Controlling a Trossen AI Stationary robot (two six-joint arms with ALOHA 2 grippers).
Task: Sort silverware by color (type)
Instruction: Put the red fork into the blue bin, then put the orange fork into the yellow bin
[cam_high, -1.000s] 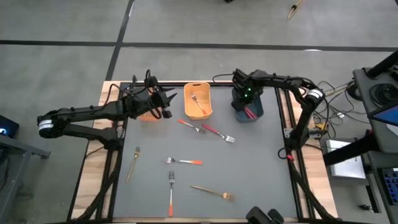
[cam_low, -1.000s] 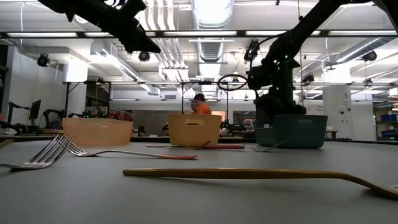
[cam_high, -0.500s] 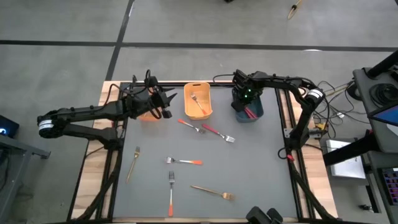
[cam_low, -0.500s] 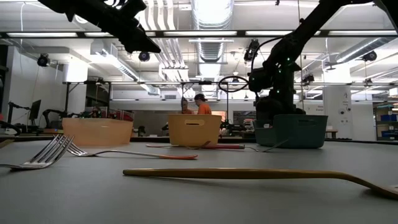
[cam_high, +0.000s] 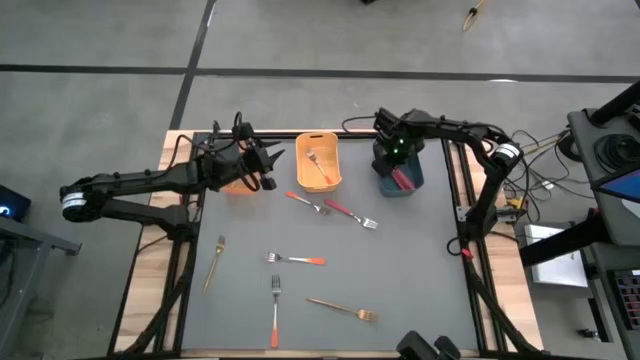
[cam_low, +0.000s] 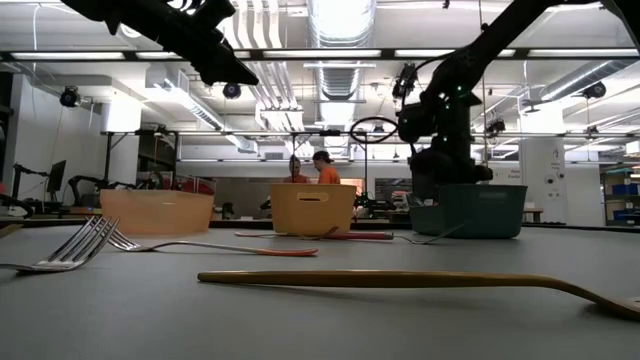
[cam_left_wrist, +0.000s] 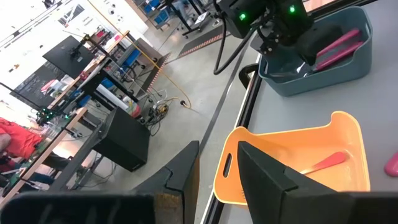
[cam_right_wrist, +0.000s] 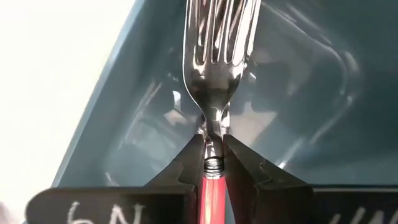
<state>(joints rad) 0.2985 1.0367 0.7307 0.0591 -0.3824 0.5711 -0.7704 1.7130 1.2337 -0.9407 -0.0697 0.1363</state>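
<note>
My right gripper (cam_right_wrist: 213, 158) points down into the blue bin (cam_high: 418, 182) at the table's far right and is shut on a fork (cam_right_wrist: 216, 74) with silver tines and a red-pink handle. Other red-pink handles (cam_left_wrist: 341, 45) lean in that bin. My left gripper (cam_high: 272, 165) hovers open and holds nothing, between the peach bin (cam_high: 237, 186) and the orange bin (cam_high: 318, 140). Several forks lie flat on the grey mat: a red-pink one (cam_high: 350, 214), orange-handled ones (cam_high: 297, 259) (cam_high: 275, 312), gold ones (cam_high: 214, 262) (cam_high: 342, 308). My right gripper pinches the fork's neck (cam_right_wrist: 213, 144), where the silver stem meets the red-pink handle, between its two fingers. The fingers come from above, one on each side, lying across the fork. The fork sits about level inside the blue bin. I cannot tell whether it is clear of the floor.
The three bins stand in a row along the mat's far edge. The orange bin has a fork inside (cam_high: 317, 166). Another fork (cam_high: 305, 202) lies just in front of it. Bare wooden table strips (cam_high: 150, 300) flank the mat. People stand in the room behind (cam_low: 322, 170).
</note>
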